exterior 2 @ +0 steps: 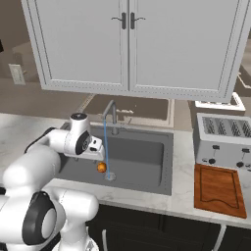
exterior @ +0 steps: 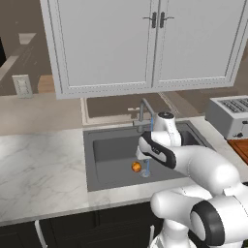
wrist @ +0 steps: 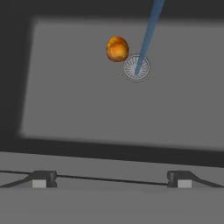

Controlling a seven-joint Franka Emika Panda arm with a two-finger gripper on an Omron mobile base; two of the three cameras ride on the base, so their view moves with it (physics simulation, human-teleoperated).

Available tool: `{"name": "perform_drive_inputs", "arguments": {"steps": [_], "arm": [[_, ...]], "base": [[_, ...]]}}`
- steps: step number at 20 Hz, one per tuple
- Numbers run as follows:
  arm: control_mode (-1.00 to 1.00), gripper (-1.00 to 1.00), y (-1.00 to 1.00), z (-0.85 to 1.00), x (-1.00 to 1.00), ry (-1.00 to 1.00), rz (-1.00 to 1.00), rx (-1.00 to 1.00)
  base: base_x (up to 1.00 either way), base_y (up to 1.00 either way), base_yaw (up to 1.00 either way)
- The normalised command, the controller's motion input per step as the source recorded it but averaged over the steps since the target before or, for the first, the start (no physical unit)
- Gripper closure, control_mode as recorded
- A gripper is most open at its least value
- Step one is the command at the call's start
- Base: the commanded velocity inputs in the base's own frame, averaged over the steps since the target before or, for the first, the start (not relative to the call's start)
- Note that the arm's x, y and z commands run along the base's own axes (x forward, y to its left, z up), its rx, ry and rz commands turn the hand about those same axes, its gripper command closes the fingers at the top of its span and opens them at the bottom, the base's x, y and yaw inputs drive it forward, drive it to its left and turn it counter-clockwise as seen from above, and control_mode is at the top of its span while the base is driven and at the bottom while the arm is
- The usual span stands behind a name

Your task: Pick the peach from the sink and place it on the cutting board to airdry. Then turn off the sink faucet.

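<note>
The peach (wrist: pixel 117 48) lies on the sink (wrist: pixel 87 109) floor just beside the drain (wrist: pixel 136 68); the gripper (wrist: pixel 111 178) hangs above, jaws spread, holding nothing.

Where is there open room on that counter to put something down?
The marble counter left of the sink lies bare. On the other side it's crowded: the toaster and cutting board fill it. In the basin, the peach sits beside the drain.

Even, soft light (rendered, slightly blurry)
</note>
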Motion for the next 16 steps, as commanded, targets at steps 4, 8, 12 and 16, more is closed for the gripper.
{"name": "perform_drive_inputs", "arguments": {"steps": [4, 8, 12, 16], "arm": [[-1.0, -1.0, 0.0, -0.11, 0.06, 0.0, 0.0, 0.0], [-1.0, -1.0, 0.0, -0.13, 0.09, 0.01, 0.0, 0.0], [-1.0, -1.0, 0.08, -0.15, 0.05, 0.0, 0.0, 0.0], [-1.0, -1.0, 0.02, -0.12, 0.07, 0.0, 0.0, 0.0]], "base": [[0.0, 0.0, 0.0], [0.0, 0.0, 0.0], [0.0, 0.0, 0.0], [0.0, 0.0, 0.0]]}}
